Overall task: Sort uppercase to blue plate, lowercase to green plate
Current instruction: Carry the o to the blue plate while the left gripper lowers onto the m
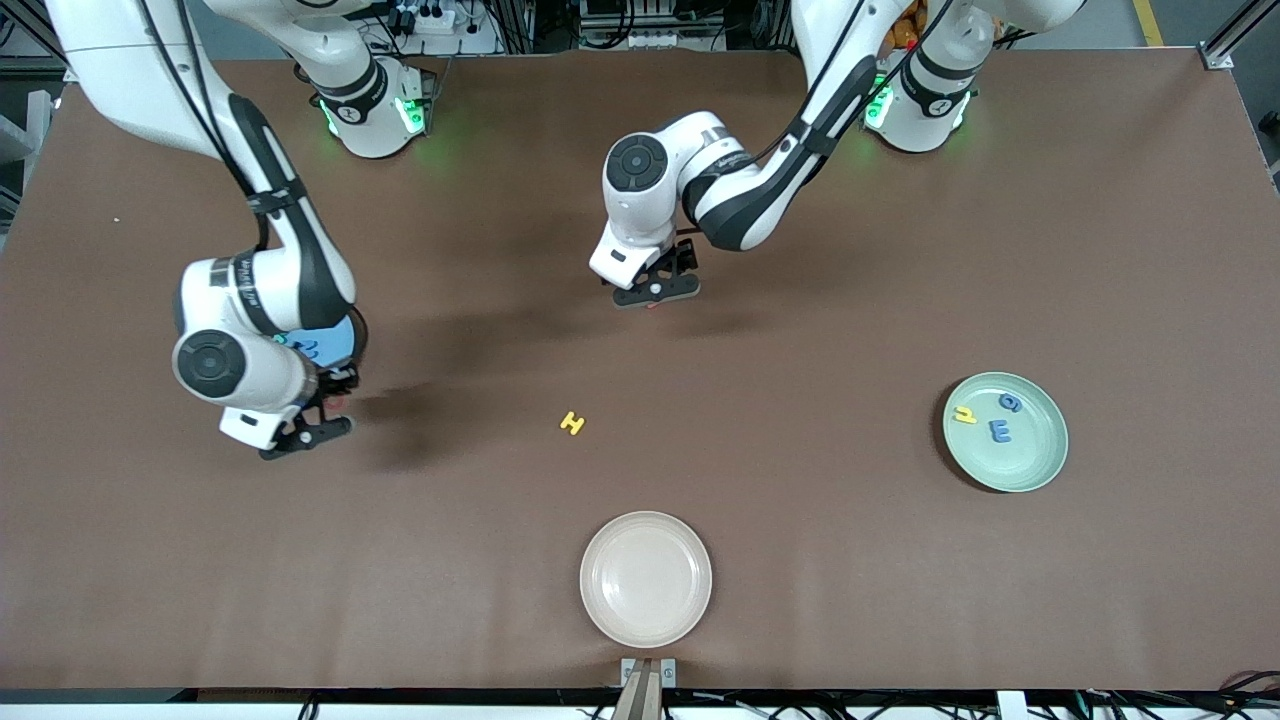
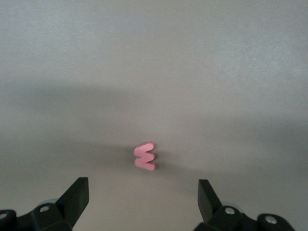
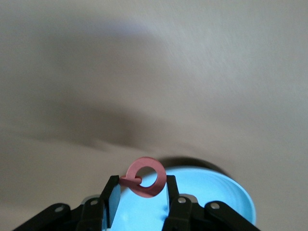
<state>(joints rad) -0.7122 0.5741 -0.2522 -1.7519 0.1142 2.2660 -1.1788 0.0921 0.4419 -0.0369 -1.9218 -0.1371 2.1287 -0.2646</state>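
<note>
My right gripper (image 3: 139,191) is opening, with the red Q (image 3: 147,176) still between its fingers, over the edge of the blue plate (image 3: 219,199). In the front view that gripper (image 1: 322,420) and its arm cover most of the blue plate (image 1: 335,345), on which a blue letter (image 1: 308,349) shows. My left gripper (image 2: 143,188) is open well above the table, with the small red w (image 2: 145,157) lying below its fingertips. In the front view this gripper (image 1: 655,292) hides the w. The yellow H (image 1: 572,423) lies on the table. The green plate (image 1: 1040,465) holds the yellow hooked letter (image 1: 965,414), the blue g (image 1: 1010,402) and the blue e-like letter (image 1: 999,431).
An empty beige plate (image 1: 646,578) sits near the table's front-camera edge, nearer to the camera than the yellow H. The green plate is toward the left arm's end, the blue plate toward the right arm's end.
</note>
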